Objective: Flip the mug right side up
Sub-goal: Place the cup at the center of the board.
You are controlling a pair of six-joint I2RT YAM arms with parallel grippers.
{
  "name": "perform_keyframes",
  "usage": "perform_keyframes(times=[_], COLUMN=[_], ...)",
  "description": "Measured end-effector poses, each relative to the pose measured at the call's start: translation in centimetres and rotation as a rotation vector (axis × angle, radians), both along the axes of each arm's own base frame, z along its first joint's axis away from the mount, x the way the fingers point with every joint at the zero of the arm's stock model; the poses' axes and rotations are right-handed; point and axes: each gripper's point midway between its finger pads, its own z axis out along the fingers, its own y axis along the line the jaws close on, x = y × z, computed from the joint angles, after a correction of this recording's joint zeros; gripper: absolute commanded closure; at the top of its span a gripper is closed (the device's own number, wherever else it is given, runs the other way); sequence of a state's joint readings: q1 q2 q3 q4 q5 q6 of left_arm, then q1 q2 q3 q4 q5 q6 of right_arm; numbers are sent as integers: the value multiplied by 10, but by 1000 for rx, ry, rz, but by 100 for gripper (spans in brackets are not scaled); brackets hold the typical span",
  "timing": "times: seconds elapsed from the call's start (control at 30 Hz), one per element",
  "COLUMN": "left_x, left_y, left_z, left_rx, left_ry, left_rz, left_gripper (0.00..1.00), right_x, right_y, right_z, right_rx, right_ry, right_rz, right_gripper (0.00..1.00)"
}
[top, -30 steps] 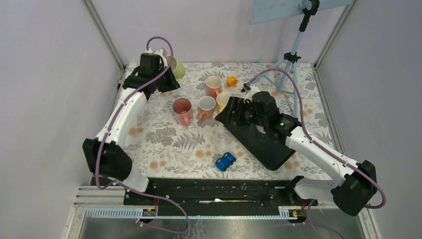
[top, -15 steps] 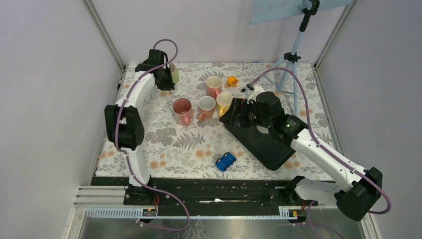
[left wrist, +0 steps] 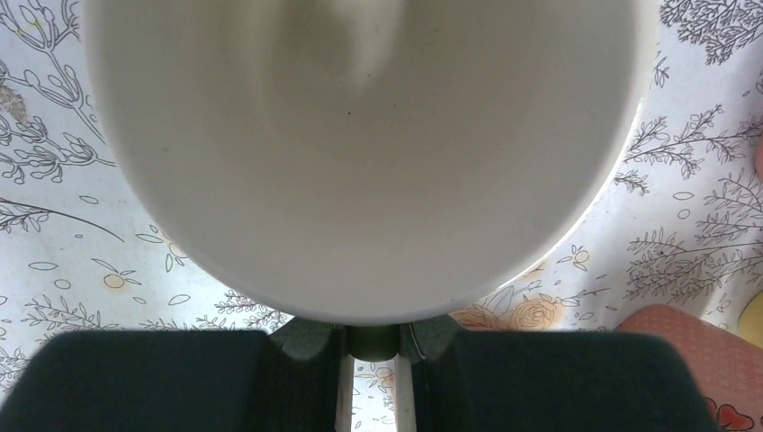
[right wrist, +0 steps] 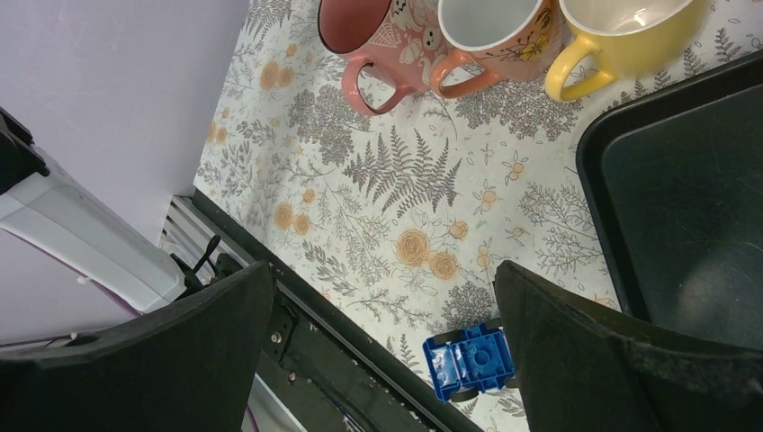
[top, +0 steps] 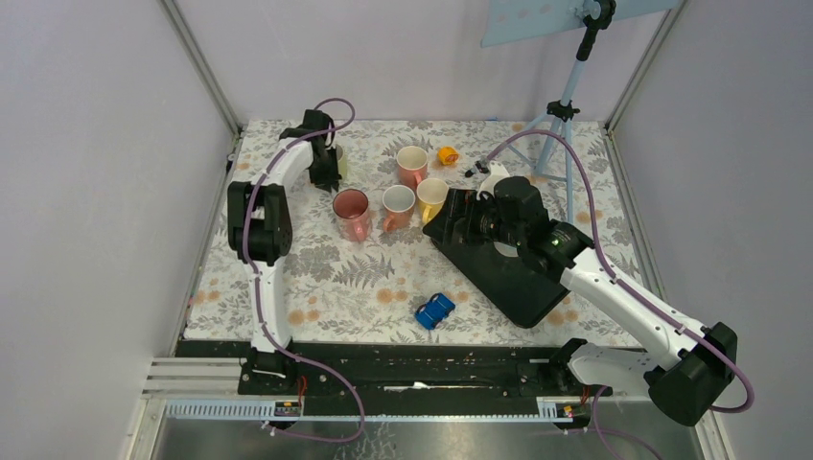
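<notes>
The pale green mug (top: 341,163) is at the back left of the table. In the left wrist view its white inside (left wrist: 360,135) fills the frame, mouth turned up toward the camera. My left gripper (top: 324,158) points down beside it, shut on the mug's green handle (left wrist: 373,340), which is pinched between the fingers. Whether the mug's base touches the cloth is hidden. My right gripper (top: 458,218) hangs open over the back left corner of the black tray (top: 508,273), with nothing between its fingers (right wrist: 576,360).
Four upright mugs stand mid-table: pink (top: 351,213), white-and-orange (top: 397,205), yellow (top: 430,195), peach (top: 412,164). A blue toy car (top: 434,310) lies near the front edge. A small orange thing (top: 447,154) and a tripod (top: 561,115) are at the back.
My left arm folded back and turned its wrist downward, carrying the green mug from a tilted pose at the back corner toward the near side, mouth now up. The right arm barely shifted.
</notes>
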State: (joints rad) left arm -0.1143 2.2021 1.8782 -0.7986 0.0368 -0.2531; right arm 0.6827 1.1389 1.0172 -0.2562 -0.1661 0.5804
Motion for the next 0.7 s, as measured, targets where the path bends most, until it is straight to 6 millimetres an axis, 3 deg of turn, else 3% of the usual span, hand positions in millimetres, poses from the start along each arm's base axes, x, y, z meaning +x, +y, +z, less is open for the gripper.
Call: perform_keyframes(times=[0.4, 0.57, 0.7], left_x=[0, 3, 4], left_y=[1, 1, 1], left_z=[-5, -6, -5], left_rx=[12, 13, 14], left_ry=[21, 17, 14], left_rz=[-19, -21, -29], left_gripper=[100, 75, 63], right_x=[1, 1, 1], right_y=[1, 1, 1], right_z=[1, 0, 0], right_rx=[4, 5, 5], right_ry=[-2, 0, 0], right_rz=[0, -1, 0], right_gripper=[0, 0, 0])
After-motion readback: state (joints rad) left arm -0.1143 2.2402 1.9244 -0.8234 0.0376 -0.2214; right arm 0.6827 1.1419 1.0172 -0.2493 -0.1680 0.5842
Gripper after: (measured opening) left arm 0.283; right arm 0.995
